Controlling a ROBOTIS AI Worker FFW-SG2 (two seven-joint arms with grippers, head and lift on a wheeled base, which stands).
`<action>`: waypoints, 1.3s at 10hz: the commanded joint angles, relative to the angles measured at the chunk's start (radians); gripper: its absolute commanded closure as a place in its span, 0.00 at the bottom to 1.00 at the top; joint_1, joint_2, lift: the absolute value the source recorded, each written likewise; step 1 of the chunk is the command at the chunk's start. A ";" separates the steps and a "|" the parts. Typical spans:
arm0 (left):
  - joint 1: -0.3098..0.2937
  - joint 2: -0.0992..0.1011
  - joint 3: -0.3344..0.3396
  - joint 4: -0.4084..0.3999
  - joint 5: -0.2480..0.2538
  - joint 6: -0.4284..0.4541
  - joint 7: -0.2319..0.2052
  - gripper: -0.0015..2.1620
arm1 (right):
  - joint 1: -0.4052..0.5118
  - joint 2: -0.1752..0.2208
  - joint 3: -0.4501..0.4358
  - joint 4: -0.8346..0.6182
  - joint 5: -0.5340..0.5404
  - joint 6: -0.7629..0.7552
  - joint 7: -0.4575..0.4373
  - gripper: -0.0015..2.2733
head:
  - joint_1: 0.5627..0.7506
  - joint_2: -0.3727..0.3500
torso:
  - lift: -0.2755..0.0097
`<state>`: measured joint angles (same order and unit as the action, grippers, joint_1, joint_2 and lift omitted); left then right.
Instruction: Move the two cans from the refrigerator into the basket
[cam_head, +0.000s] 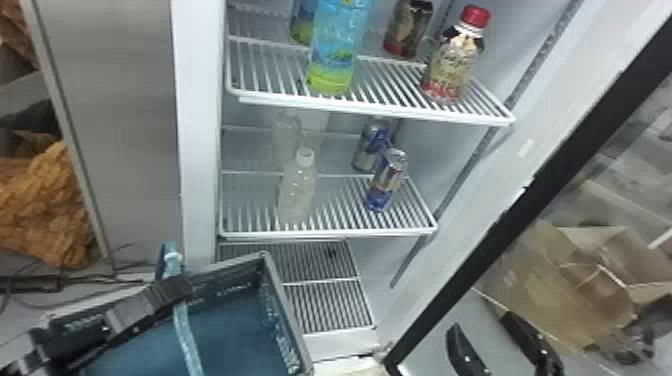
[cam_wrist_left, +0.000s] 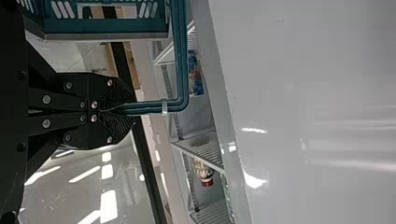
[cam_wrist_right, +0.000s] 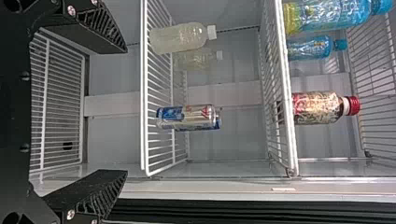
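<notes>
Right gripper (cam_head: 496, 345) low at right, fingers spread wide, nothing between them. Front can (cam_head: 387, 180) and rear can (cam_head: 370, 145) upright on middle shelf (cam_head: 330, 234), one behind other; front can near shelf's right side, set back from front edge. Bare wire gap between front can and pale bottle (cam_head: 297, 192); open height up to upper shelf (cam_head: 375, 110). Basket (cam_head: 289, 310) below shelf, toward left, blue interior showing. Left gripper (cam_head: 175, 290) pinching basket handle (cam_head: 186, 340), fingers closed.
</notes>
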<state>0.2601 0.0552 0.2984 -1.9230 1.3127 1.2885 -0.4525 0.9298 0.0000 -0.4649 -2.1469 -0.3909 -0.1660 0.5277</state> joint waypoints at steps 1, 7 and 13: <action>-0.002 0.000 -0.001 -0.002 0.001 0.000 -0.002 0.56 | -0.007 0.001 0.002 0.006 0.000 -0.001 0.000 0.05 | 0.70 0.03 | 0.20; 0.002 0.000 0.001 -0.002 0.003 0.000 0.000 0.56 | -0.051 0.001 0.004 0.042 0.006 -0.006 -0.002 0.05 | 0.70 0.03 | 0.20; -0.002 -0.006 -0.001 -0.002 0.001 0.000 0.000 0.56 | -0.243 -0.026 0.034 0.185 0.050 -0.055 -0.069 0.05 | 0.70 0.03 | 0.20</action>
<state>0.2577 0.0504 0.2971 -1.9254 1.3137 1.2885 -0.4523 0.7036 -0.0226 -0.4379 -1.9823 -0.3413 -0.2099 0.4601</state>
